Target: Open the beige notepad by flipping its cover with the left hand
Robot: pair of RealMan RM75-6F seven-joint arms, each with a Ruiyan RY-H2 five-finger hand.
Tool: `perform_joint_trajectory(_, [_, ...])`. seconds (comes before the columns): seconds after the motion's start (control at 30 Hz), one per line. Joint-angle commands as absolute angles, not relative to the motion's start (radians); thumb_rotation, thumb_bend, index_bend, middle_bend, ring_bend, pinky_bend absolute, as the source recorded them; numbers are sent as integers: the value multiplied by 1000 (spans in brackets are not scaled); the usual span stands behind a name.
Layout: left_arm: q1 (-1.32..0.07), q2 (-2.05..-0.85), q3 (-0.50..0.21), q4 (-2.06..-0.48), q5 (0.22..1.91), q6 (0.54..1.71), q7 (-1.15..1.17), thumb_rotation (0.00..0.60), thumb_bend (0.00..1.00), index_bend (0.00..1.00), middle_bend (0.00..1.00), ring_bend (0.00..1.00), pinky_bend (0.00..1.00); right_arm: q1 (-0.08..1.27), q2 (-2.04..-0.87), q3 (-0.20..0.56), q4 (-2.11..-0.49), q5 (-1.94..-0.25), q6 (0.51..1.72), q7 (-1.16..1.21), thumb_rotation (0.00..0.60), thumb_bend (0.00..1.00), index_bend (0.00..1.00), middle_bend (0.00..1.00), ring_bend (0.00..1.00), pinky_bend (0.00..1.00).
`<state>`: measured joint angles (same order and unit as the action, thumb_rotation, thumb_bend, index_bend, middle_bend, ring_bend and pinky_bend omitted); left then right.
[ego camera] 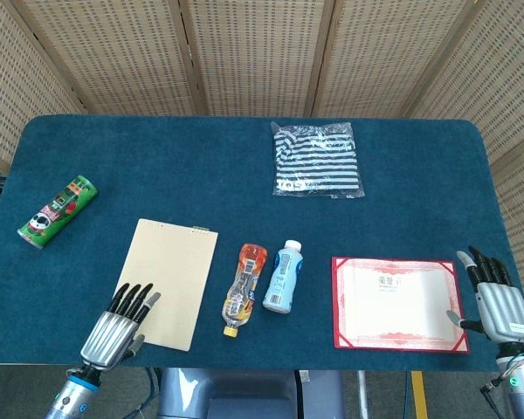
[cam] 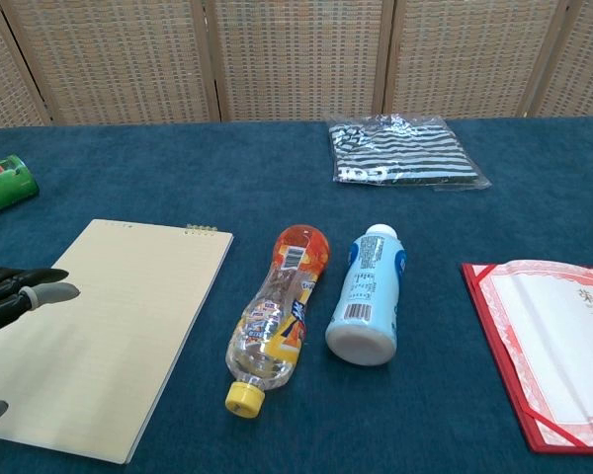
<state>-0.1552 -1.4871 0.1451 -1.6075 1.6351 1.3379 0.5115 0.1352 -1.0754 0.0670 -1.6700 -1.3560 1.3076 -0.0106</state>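
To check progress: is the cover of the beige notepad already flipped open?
No, in the head view the beige notepad lies flat and closed, and the left hand is only at its near left edge.
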Motion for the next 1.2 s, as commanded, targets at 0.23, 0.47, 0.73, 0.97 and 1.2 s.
perform_joint_trajectory(0.23, [-144,-1489,169,-1581,1636,1319,508,600,378,0,0,0,0,135,-1076,66,-1671,-1357,1308,-15,600,207,27,0,0,0])
perform_joint_trajectory(0.47, [-135,-1497,178,-1558,1639,1313,511,600,378,0,0,0,0,136,-1077,67,-1671,-1355,1307,-16,600,208,27,0,0,0])
perform_joint_trajectory(0.73, [-132,-1511,173,-1533,1623,1296,512,600,381,0,0,0,0,136,-1077,67,-1671,-1357,1308,-15,600,208,27,0,0,0])
perform_joint_trajectory(0.97, [-130,-1519,169,-1525,1623,1293,513,600,383,0,0,0,0,136,-1078,66,-1672,-1358,1307,-17,600,208,27,0,0,0])
perform_joint_trajectory(1.2, [-130,-1527,162,-1518,1618,1288,513,600,386,0,0,0,0,136,-1077,66,-1672,-1359,1308,-16,600,208,27,0,0,0])
